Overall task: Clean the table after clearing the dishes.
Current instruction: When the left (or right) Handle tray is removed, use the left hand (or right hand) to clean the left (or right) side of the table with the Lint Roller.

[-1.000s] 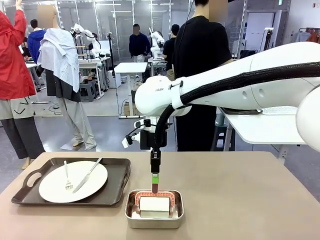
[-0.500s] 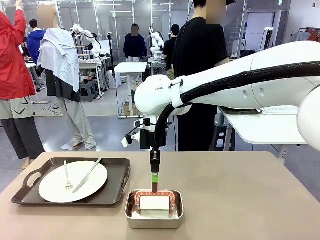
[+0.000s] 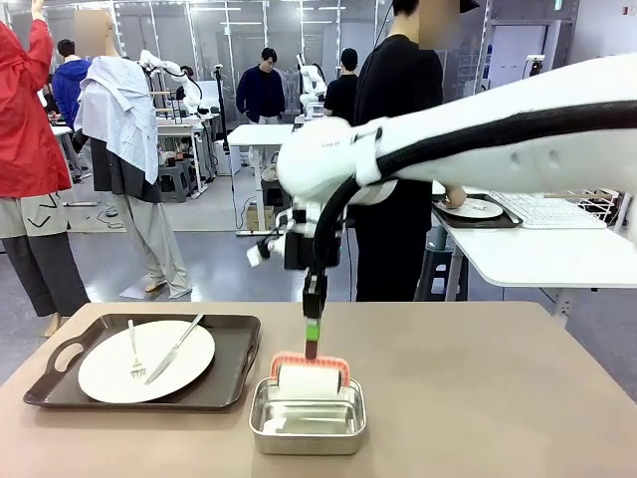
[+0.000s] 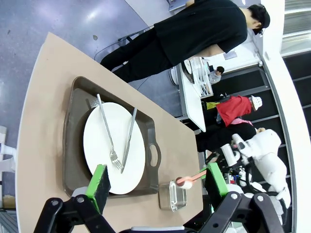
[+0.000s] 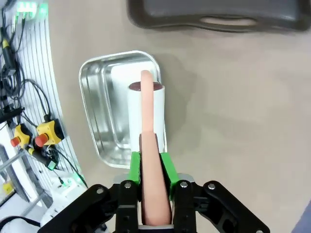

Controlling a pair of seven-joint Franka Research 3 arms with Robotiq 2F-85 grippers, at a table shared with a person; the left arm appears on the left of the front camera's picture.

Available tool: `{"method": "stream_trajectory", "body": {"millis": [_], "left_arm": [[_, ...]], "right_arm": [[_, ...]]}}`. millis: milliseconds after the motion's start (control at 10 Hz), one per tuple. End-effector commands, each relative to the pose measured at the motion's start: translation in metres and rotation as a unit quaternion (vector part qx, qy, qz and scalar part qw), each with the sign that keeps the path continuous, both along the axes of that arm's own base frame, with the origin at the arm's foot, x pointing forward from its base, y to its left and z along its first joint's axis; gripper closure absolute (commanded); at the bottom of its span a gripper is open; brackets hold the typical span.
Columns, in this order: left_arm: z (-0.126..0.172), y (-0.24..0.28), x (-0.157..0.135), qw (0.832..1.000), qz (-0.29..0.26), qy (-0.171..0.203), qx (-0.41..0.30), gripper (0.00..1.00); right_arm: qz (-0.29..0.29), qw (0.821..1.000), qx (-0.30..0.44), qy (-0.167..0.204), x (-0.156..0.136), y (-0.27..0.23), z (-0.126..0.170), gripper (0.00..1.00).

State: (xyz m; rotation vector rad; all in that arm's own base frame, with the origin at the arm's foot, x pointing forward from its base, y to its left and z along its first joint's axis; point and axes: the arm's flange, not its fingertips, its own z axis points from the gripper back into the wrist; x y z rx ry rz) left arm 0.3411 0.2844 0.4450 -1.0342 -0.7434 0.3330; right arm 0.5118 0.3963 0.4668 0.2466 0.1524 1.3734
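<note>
Your right gripper pinched the pink-handled white lint roller over the small steel pan, while your left gripper stood spread. One round white plate sat uncleared on its dark brown tray on the beige table, and cleaning had seemingly not begun.

The right hand is black with green pads. The roller it grips has a salmon-pink handle and a white roll. Under the hand, the pan is shiny silver. The table is plain matte beige-brown. Beside the hand are a dark brown tray, a white plate, and a silver fork and knife.
</note>
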Motion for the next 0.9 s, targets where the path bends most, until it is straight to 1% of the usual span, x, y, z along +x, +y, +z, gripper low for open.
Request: {"method": "stream_trajectory", "body": {"millis": [0, 100, 200, 300, 400, 500, 600, 700, 800], "left_arm": [[0.001, 0.000, -0.001, 1.000, -0.001, -0.004, -0.003, 0.00], [0.001, 0.000, -0.001, 1.000, -0.001, -0.004, -0.003, 0.00], [0.001, 0.000, -0.001, 1.000, -0.001, -0.004, -0.003, 0.00], [0.001, 0.000, -0.001, 1.000, -0.001, -0.004, -0.003, 0.00], [0.001, 0.000, -0.001, 1.000, -0.001, -0.004, -0.003, 0.00], [0.001, 0.000, -0.001, 1.000, -0.001, -0.004, -0.003, 0.00], [0.001, 0.000, -0.001, 1.000, -0.001, -0.004, -0.003, 0.00], [0.001, 0.000, -0.001, 1.000, -0.001, -0.004, -0.003, 0.00], [0.001, 0.000, -0.001, 1.000, -0.001, -0.004, -0.003, 0.00]], "right_arm": [[-0.138, 0.989, 0.030, -0.034, -0.018, -0.048, 0.037, 0.82], [-0.235, 0.970, 0.011, -0.055, -0.018, -0.072, 0.050, 0.82], [-0.336, 0.941, 0.010, -0.051, -0.016, -0.104, 0.056, 0.82], [-0.434, 0.900, 0.013, -0.049, -0.016, -0.136, 0.056, 0.82], [-0.510, 0.859, 0.036, -0.036, -0.016, -0.164, 0.051, 0.82], [-0.559, 0.827, 0.052, -0.027, -0.016, -0.186, 0.042, 0.82], [-0.586, 0.806, 0.074, -0.037, -0.015, -0.202, 0.036, 0.82], [-0.555, 0.821, 0.109, -0.082, -0.014, -0.210, 0.031, 0.82], [-0.446, 0.869, 0.181, -0.113, -0.012, -0.208, 0.028, 0.82]]}}
